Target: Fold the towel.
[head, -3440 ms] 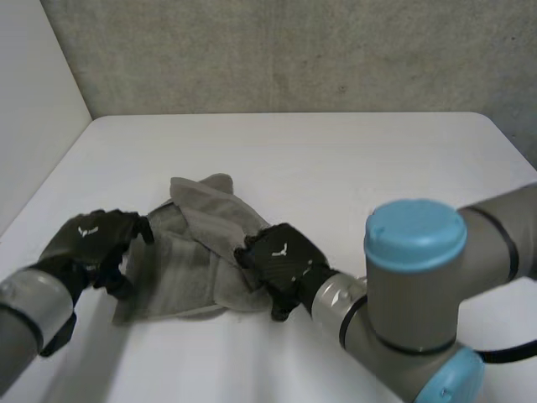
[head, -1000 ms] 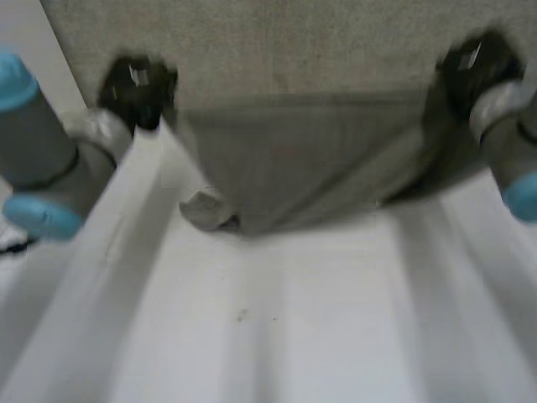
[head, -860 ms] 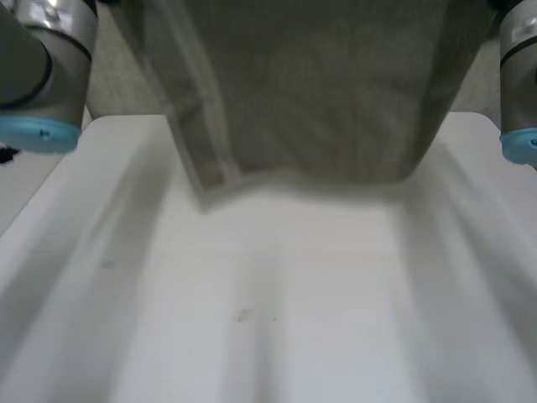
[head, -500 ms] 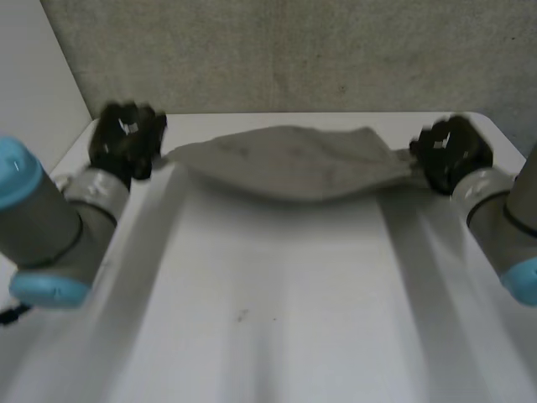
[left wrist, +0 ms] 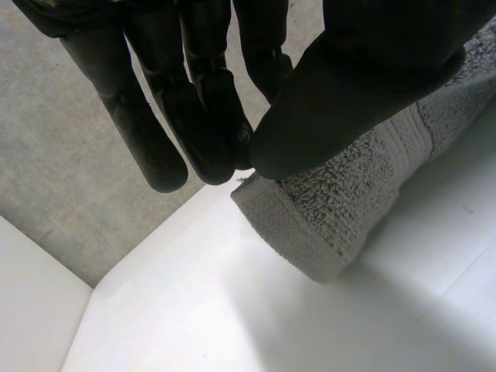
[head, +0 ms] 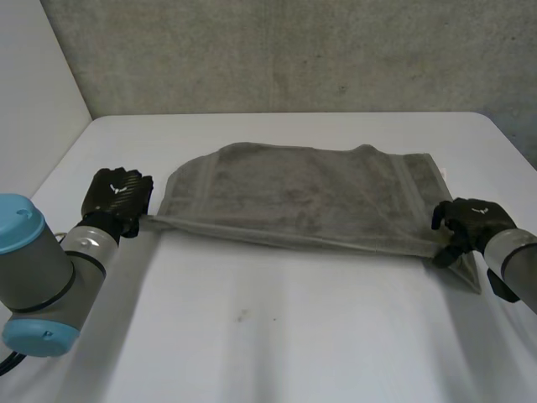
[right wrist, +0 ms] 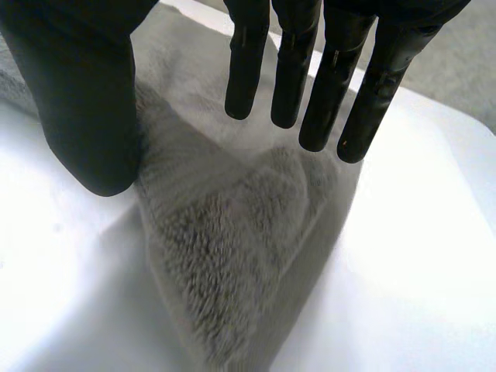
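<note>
- Towel (head: 302,193), grey, lies opened out across the far half of the white surface (head: 277,336), long side running left to right between the two hands.
- Far edge lies flat on the surface. The far left corner is rounded over and the far right corner is squared off.
- Near edge runs in a straight, taut line from one hand to the other, with a thin shadow under it.
- Left hand (head: 117,197) is at the near left corner of the towel, near the left edge of the surface. The left arm (head: 38,269) comes in from the near left.
- Left wrist view: the thumb (left wrist: 349,85) presses the hemmed corner against the fingers (left wrist: 194,116). The corner is pinched, so this hand is grasping the towel. The short free tip of the corner hangs just below the thumb, above the surface.
- Right hand (head: 471,222) is at the near right corner, close to the right edge of the surface. A small flap of towel trails past it toward the near side.
- Right wrist view: the cloth is drawn up in a ridge between the thumb and the fingers toward the palm, with the thumb against its side. The hand is open, not grasping the towel at that corner.
- The hands are well apart, with the full towel width between them.
- Grey wall (head: 294,50) stands behind the surface.
</note>
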Robot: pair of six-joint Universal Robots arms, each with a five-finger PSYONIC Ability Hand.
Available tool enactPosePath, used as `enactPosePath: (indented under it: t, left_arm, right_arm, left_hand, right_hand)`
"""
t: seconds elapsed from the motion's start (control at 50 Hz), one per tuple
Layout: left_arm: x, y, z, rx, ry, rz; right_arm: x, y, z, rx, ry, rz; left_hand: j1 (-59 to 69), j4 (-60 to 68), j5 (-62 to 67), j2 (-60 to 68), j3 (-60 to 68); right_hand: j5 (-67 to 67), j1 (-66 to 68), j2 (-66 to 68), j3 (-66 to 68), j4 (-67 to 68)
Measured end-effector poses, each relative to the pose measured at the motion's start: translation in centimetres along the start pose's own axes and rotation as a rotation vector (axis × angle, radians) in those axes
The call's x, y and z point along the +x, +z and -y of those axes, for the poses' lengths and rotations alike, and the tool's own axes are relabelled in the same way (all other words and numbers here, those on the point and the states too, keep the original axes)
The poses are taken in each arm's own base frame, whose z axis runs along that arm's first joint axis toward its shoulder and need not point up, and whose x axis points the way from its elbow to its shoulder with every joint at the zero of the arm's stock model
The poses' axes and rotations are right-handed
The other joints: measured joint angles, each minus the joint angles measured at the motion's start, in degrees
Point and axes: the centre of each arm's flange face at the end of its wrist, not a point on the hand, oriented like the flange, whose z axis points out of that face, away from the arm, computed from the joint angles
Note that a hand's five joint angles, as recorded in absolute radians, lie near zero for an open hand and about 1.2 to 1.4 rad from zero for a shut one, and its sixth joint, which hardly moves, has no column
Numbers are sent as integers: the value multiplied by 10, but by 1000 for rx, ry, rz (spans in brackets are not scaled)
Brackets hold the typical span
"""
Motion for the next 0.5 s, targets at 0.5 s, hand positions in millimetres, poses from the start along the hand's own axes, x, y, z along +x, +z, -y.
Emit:
enactPosePath:
  t: [0.5]
  left_arm:
    - [4, -6, -2, -28, 1, -19]
  right_arm:
    - [10, -13, -25, 11, -180, -38]
  left_hand:
    - [0, 0, 0, 0, 0]
  right_hand:
    - [336, 249, 347, 354, 356]
